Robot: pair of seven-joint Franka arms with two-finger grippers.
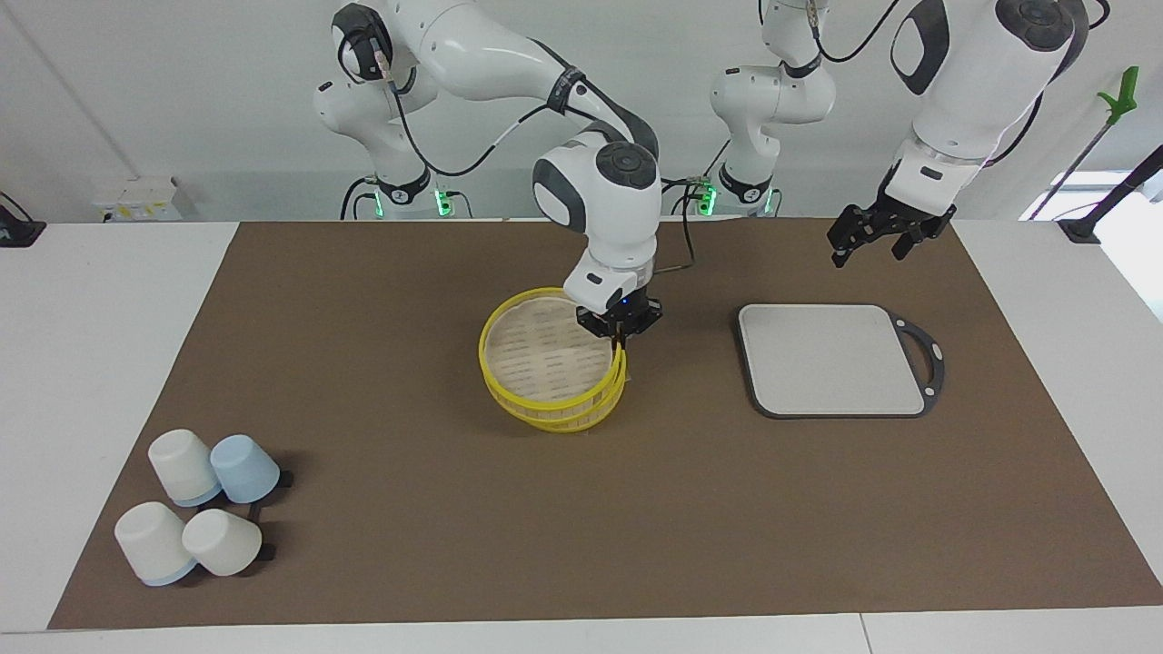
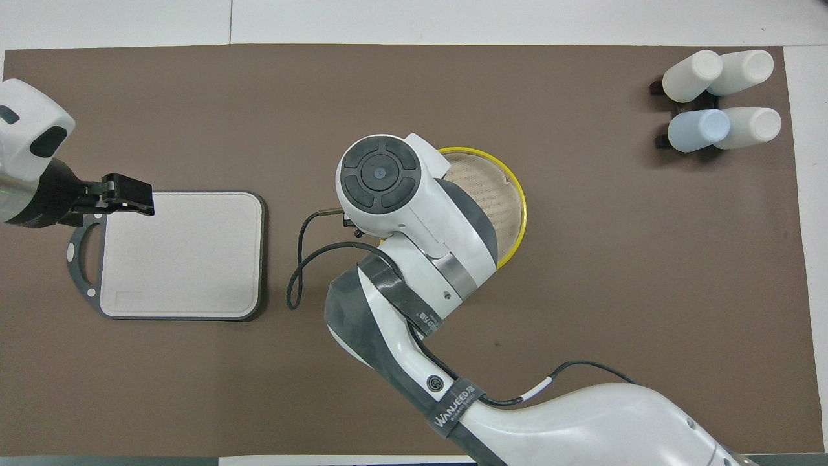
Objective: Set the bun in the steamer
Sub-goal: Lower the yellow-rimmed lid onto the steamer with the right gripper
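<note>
— What am I looking at on your side?

— I'm watching the right end effector (image 1: 621, 341) pinching the yellow rim of the round bamboo-like steamer lid (image 1: 548, 352), at the edge toward the left arm's end of the tabletop (image 1: 363, 509). The lid is sitting tilted on the yellow-rimmed steamer basket (image 1: 568, 413), its gripped edge higher. In the overhead view the arm is covering most of the steamer (image 2: 511, 200).

— And the bun?

— I'm not seeing the bun in either view.

— The other arm?

— The left end effector (image 1: 870, 245) is hanging over the brown mat (image 1: 636, 527), above the corner of the grey rectangular board with a dark handled frame (image 1: 831, 359); its fingers are standing apart, holding nothing.

— Anything else?

— Four upturned cups, three white and one pale blue (image 1: 243, 468), are lying clustered at the right arm's end, farther from the robots than the steamer.
</note>
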